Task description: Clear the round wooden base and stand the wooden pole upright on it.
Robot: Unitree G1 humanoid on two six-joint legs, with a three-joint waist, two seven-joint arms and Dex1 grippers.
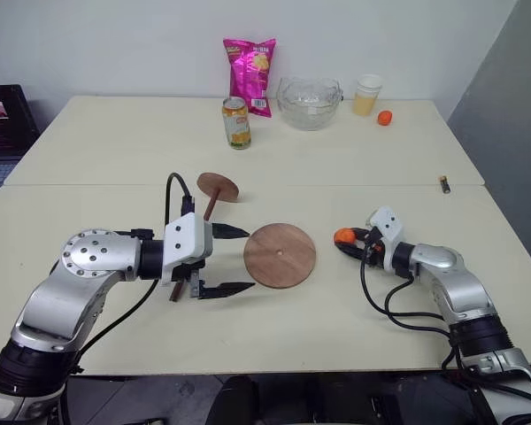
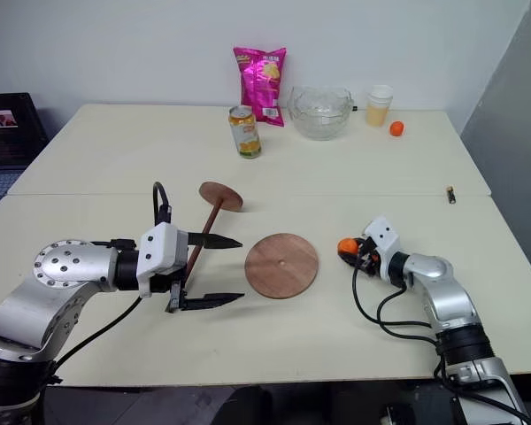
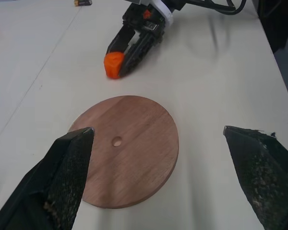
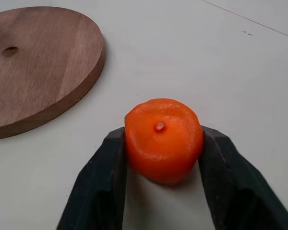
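The round wooden base (image 1: 280, 255) lies flat mid-table with nothing on it, its centre hole showing (image 3: 117, 142). Just left of it hovers my left gripper (image 1: 246, 259), fingers wide open and pointing at the base's rim. The wooden pole (image 1: 209, 208) lies on the table behind that gripper, its disc end (image 1: 218, 187) propped up at the far side. To the right of the base, my right gripper (image 1: 347, 239) is shut on a small orange fruit (image 4: 163, 139) that rests on the table, one finger (image 4: 103, 182) pressed to each side.
Along the far edge stand a drink can (image 1: 236, 122), a pink crisp bag (image 1: 250, 75), a glass bowl (image 1: 309, 102), a cup of yellow drink (image 1: 367, 95) and another small orange (image 1: 385, 117). A small dark object (image 1: 444, 183) lies at the right.
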